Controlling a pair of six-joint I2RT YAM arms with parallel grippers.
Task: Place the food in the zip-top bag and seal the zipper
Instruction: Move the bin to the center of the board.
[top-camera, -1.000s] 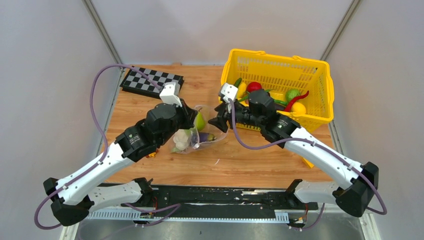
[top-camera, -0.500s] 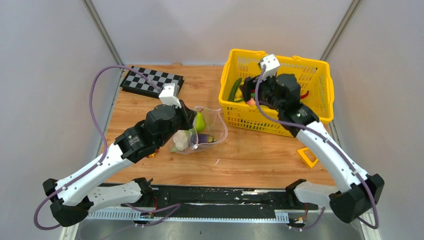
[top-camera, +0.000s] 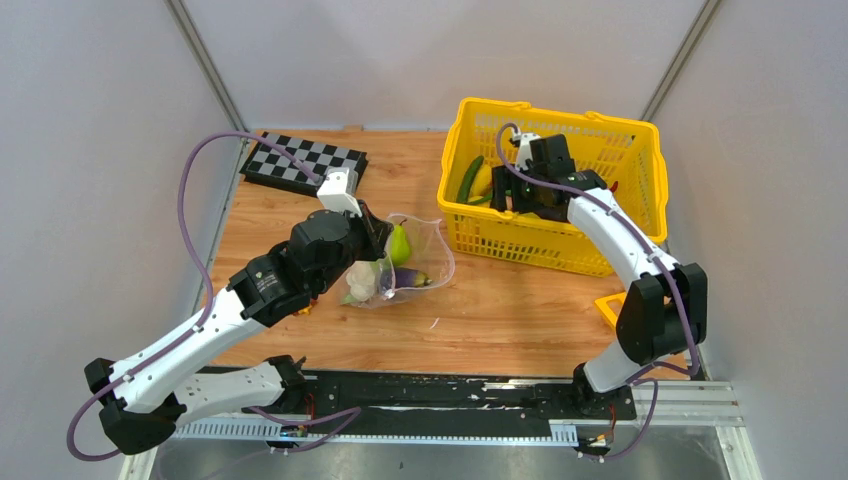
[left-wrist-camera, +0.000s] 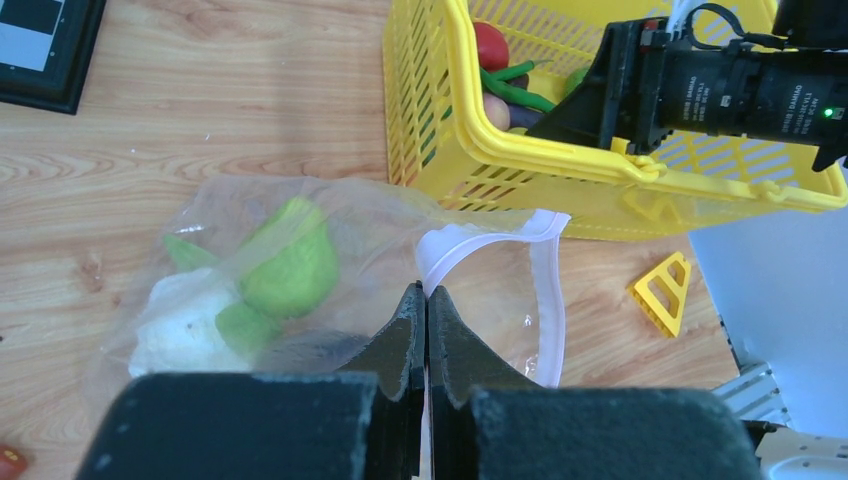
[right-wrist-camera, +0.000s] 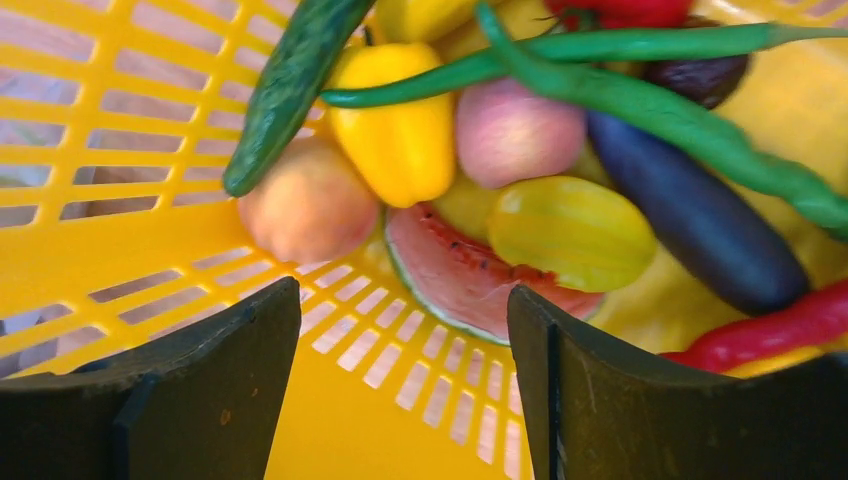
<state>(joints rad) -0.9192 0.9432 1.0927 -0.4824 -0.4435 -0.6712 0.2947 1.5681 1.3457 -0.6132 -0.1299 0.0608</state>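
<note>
The clear zip-top bag (top-camera: 412, 265) lies mid-table with its mouth open toward the basket. My left gripper (left-wrist-camera: 427, 292) is shut on the bag's rim beside the pale pink zipper (left-wrist-camera: 548, 295). Inside the bag are a green pear (left-wrist-camera: 295, 262), a white piece (left-wrist-camera: 185, 330) and a dark eggplant (top-camera: 413, 276). My right gripper (right-wrist-camera: 405, 300) hangs open inside the yellow basket (top-camera: 560, 250), holding nothing. Below its fingers lie more food: a watermelon slice (right-wrist-camera: 445, 275), a peach (right-wrist-camera: 308, 208), a yellow pepper (right-wrist-camera: 395, 135), a pink apple (right-wrist-camera: 518, 130), an eggplant (right-wrist-camera: 700, 215) and a red chili (right-wrist-camera: 785, 325).
A black-and-white checkerboard (top-camera: 305, 163) lies at the back left. A small yellow triangular frame (top-camera: 610, 308) sits on the wood right of the bag. A bit of an orange toy (top-camera: 303, 308) shows beside my left arm. The basket's walls surround my right gripper.
My right arm swung away from the bag's mouth, over and down into the basket, and its jaws opened wider. The left gripper and the bag stayed put.
</note>
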